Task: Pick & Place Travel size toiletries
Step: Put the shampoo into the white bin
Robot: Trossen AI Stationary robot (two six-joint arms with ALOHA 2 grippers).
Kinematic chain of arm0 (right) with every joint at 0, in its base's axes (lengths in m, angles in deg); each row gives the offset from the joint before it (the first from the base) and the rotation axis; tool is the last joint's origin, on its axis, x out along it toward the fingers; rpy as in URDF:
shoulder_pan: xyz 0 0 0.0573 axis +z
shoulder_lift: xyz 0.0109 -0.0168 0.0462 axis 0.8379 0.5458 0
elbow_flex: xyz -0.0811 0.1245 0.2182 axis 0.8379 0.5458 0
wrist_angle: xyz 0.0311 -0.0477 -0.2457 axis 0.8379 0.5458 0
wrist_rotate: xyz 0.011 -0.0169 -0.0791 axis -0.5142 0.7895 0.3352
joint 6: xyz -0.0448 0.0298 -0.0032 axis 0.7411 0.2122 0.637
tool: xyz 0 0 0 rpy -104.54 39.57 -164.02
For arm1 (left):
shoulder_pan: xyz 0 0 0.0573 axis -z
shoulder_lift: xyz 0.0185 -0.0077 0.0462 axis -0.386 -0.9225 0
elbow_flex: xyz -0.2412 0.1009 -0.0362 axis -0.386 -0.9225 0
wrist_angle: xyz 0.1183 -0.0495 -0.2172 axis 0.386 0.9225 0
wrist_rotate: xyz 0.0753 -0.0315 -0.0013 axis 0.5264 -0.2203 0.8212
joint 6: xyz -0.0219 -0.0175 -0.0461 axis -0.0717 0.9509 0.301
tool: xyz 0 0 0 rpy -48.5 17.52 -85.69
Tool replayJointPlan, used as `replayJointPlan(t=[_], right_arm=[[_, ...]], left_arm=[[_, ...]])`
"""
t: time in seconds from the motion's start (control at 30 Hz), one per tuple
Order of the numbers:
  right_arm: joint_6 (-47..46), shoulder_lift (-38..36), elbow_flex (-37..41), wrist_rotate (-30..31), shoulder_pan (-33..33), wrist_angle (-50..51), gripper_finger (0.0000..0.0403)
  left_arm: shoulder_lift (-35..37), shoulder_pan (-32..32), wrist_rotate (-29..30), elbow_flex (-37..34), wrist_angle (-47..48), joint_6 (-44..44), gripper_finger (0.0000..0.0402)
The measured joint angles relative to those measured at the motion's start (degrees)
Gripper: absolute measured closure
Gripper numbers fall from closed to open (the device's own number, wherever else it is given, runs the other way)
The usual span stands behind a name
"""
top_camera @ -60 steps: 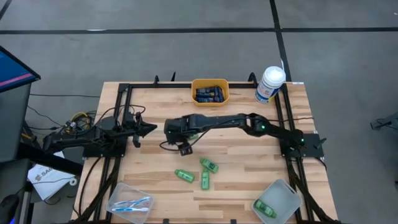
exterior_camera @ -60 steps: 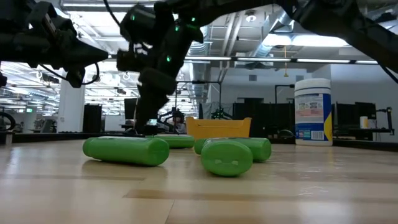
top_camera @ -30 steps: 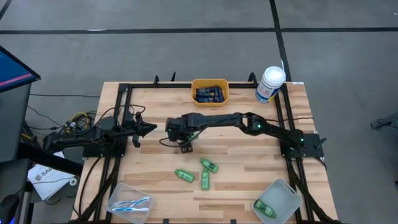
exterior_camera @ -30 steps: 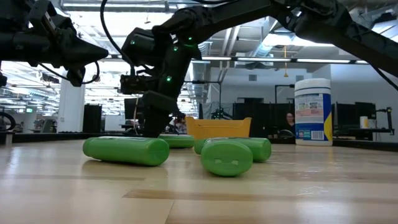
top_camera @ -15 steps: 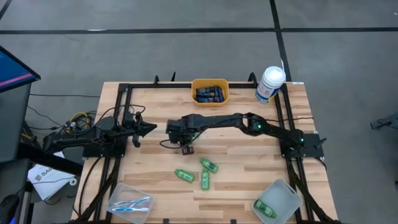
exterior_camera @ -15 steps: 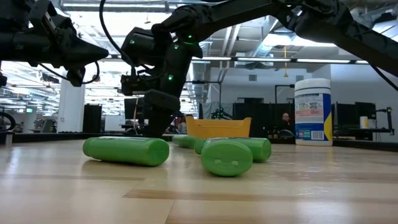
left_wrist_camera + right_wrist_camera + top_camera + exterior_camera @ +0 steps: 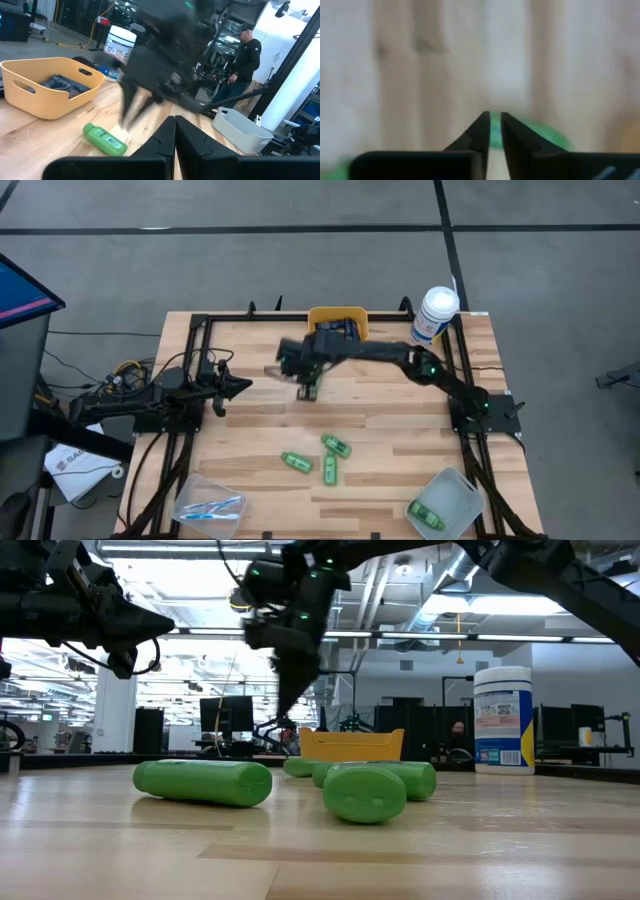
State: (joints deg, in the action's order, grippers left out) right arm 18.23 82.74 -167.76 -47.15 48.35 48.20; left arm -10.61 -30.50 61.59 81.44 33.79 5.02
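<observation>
Pale wooden planks make up the counter (image 7: 400, 420), with an open workshop behind it. On it, three loose green bottles (image 7: 296, 462) (image 7: 336, 445) (image 7: 330, 470) sit in a cluster toward the near edge, and a fourth lies by the right hand. More toiletries are already sorted: navy tubes (image 7: 337, 332) in the yellow bin (image 7: 312, 330) at the far edge, one green bottle (image 7: 425, 515) in the grey bin (image 7: 462, 485) at the near right corner, and toothbrushes (image 7: 210, 507) in the clear tray (image 7: 185, 492) at the near left. The right hand (image 7: 308, 388) hangs raised just in front of the yellow bin, so the cluster lies well apart from it, toward the near edge. The leftmost bottle's long axis runs roughly across the counter, the nearest one's points near-to-far, and the third lies diagonal. The right hand looks the nearer and works on the grey bin's side. Its fingers (image 7: 479, 131) are drawn almost together, and I cannot tell whether anything slim is pinched between them. The left hand (image 7: 235, 387) waits closed by the left edge. A second ago the right hand was low, closer to the bottles, with its fingers spread wide. It has since closed, lifted and swung toward the yellow bin, while the clustered bottles have not moved.
</observation>
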Motion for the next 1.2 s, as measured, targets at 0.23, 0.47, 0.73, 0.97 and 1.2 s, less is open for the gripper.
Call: replayJointPlan(t=[0.23,0.47,0.73,0.97,1.2], right_arm=[[7.65,-0.92,-0.02,-1.28,-5.01,6.15,0.0221],[-14.97,-0.3,-0.01,-1.71,-6.3,2.49,0.0106],[-26.65,-0.33,0.09,2.26,-6.49,2.74,0.0099],[-33.24,-0.34,6.82,2.08,-6.93,-2.2,0.0101],[-37.35,-0.33,11.91,4.33,-7.17,-8.17,0.0101]], left_arm=[[0.0,0.0,-0.17,0.0,-0.24,-0.02,0.0401],[0.0,0.0,-0.16,0.0,-0.33,-0.01,0.0401],[0.0,0.02,-0.11,0.0,-0.57,0.0,0.0401],[0.02,0.0,0.1,0.0,-0.69,0.0,0.0401],[0.02,0.01,0.07,0.0,-1.04,-0.01,0.0401]])
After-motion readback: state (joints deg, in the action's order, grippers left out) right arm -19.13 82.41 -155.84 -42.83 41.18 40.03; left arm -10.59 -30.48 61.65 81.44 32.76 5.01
